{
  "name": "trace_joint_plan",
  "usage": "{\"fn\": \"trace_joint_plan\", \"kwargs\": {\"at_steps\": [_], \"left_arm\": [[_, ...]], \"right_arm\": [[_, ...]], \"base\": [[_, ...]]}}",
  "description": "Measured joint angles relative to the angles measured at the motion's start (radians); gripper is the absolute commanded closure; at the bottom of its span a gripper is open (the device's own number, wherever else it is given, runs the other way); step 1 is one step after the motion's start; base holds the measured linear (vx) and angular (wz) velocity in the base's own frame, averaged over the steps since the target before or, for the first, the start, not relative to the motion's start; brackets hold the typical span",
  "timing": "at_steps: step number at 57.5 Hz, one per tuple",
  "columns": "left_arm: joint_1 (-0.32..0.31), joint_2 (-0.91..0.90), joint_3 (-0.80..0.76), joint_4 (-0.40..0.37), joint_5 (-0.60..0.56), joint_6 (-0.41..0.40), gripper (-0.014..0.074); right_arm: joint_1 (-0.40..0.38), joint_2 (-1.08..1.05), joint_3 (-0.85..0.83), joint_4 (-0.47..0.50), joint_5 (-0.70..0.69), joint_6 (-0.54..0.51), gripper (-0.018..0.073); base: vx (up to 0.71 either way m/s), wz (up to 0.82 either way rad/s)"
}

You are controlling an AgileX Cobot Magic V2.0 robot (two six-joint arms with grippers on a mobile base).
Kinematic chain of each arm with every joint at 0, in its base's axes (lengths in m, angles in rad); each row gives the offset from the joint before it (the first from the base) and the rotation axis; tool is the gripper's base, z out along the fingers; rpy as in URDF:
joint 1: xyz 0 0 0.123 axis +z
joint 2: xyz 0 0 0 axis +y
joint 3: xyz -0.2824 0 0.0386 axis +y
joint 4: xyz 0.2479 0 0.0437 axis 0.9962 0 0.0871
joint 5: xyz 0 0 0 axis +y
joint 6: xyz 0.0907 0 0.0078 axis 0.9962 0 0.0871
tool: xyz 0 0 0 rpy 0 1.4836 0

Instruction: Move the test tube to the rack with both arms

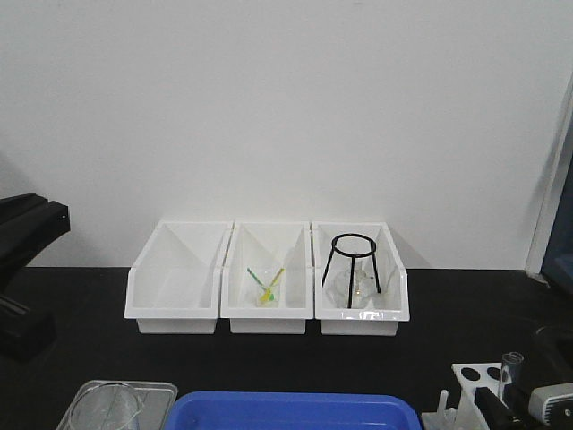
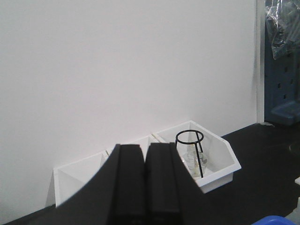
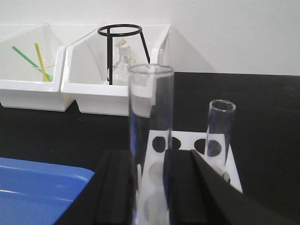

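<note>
Item one, your right claw point(image 3: 150, 161): two black fingers pinching the test tube point(image 3: 151, 103), which stands upright between them, open rim uppermost. Its lower end runs out of the wrist view, so you cannot tell whether it has entered a hole. Directly behind it lies the rack point(image 3: 187, 143), a white plate with round holes, on the right of the bench point(image 1: 448, 305). A second tube point(image 3: 220, 126) stands upright in one of the rack's far holes, just right of the held one and apart from it. To the left of the claw sits a blue tray point(image 3: 42, 187). Along the wall at the back you have three white bins point(image 1: 175, 313) side by side. The right-hand bin holds a black ring stand point(image 3: 109, 56) with a clear flask point(image 3: 123, 65) under its ring. The middle bin holds green and yellow sticks point(image 3: 40, 61). Item two, your left claw point(image 2: 145, 150): fingers pressed together, nothing between them, raised and facing the bins. A clear beaker point(image 1: 107, 410) sits at the near left edge of the front view.
</note>
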Motion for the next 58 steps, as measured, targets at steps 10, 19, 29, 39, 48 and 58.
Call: {"fn": "trace_joint_plan", "kwargs": {"at_steps": [10, 19, 29, 39, 48, 58], "left_arm": [[0.0, 0.0, 0.0, 0.0, 0.0, 0.0, 0.0605], [0.0, 0.0, 0.0, 0.0, 0.0, -0.001, 0.0605], [0.0, 0.0, 0.0, 0.0, 0.0, -0.001, 0.0605], [0.0, 0.0, 0.0, -0.003, 0.0, -0.001, 0.0605], [0.0, 0.0, 0.002, -0.048, 0.026, -0.001, 0.0605], [0.0, -0.024, 0.1, -0.154, 0.054, 0.062, 0.0605]], "right_arm": [[0.0, 0.0, 0.0, 0.0, 0.0, 0.0, 0.0174], [0.0, 0.0, 0.0, 0.0, -0.002, 0.0, 0.0074], [0.0, -0.064, 0.0, -0.026, -0.011, 0.001, 0.0071], [0.0, -0.251, 0.0, -0.089, -0.011, 0.026, 0.0168], [0.0, -0.534, 0.0, -0.203, 0.112, 0.142, 0.0433], [0.0, -0.865, 0.001, -0.398, 0.465, 0.449, 0.0573]], "base": [[0.0, 0.0], [0.0, 0.0], [0.0, 0.0], [0.0, 0.0], [0.0, 0.0], [0.0, 0.0]]}}
